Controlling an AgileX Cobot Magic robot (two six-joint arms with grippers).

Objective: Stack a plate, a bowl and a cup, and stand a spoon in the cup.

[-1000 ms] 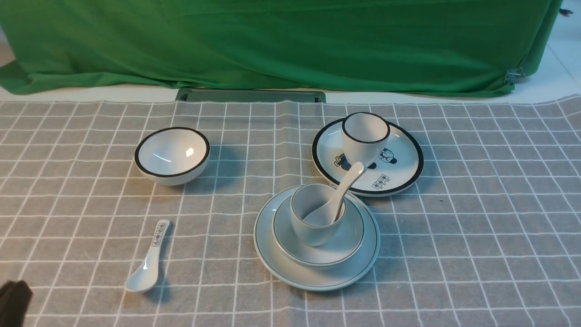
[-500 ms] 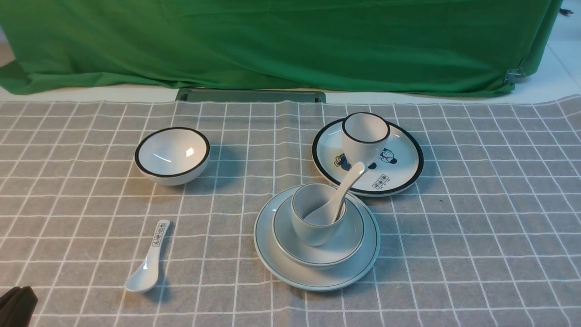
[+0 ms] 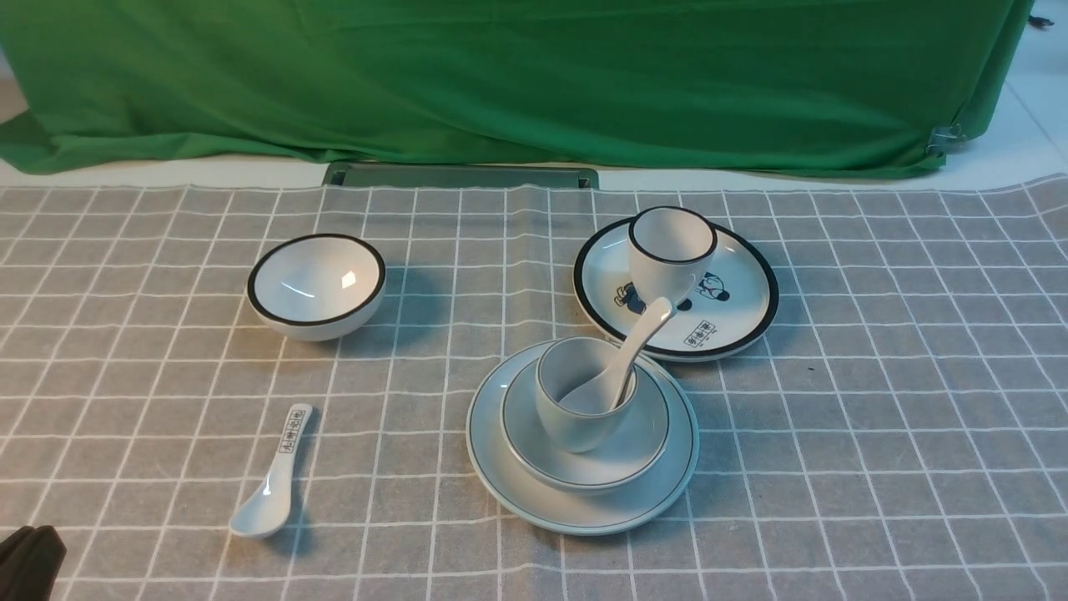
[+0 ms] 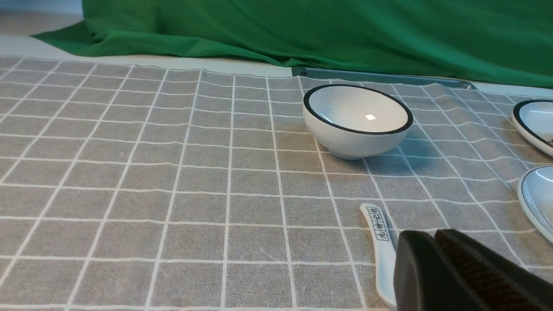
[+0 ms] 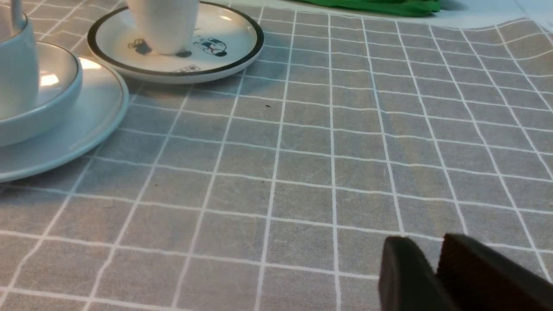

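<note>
The plain white plate (image 3: 667,477) lies near the table's middle with the shallow bowl (image 3: 644,442) on it. The pale cup (image 3: 576,417) stands in the bowl, and the plain white spoon (image 3: 644,327) leans in the cup, handle up to the right. Plate (image 5: 86,125), bowl (image 5: 58,93) and cup (image 5: 17,65) also show in the right wrist view. My left gripper (image 3: 29,561) sits at the near left corner, shut and empty (image 4: 434,235). My right gripper (image 5: 427,242) is outside the front view; it hovers over bare cloth right of the stack, jaws slightly apart, holding nothing.
A black-rimmed bowl (image 3: 317,286) stands at the back left. A panda plate (image 3: 738,313) carrying a black-rimmed cup (image 3: 672,250) sits just behind the stack. A spoon with black characters (image 3: 275,480) lies at the front left, right by my left fingers (image 4: 380,242). Green cloth (image 3: 534,75) closes the back.
My left gripper has sunk slightly lower in the front view's near left corner. The stacked dishes and the other tableware have not moved.
</note>
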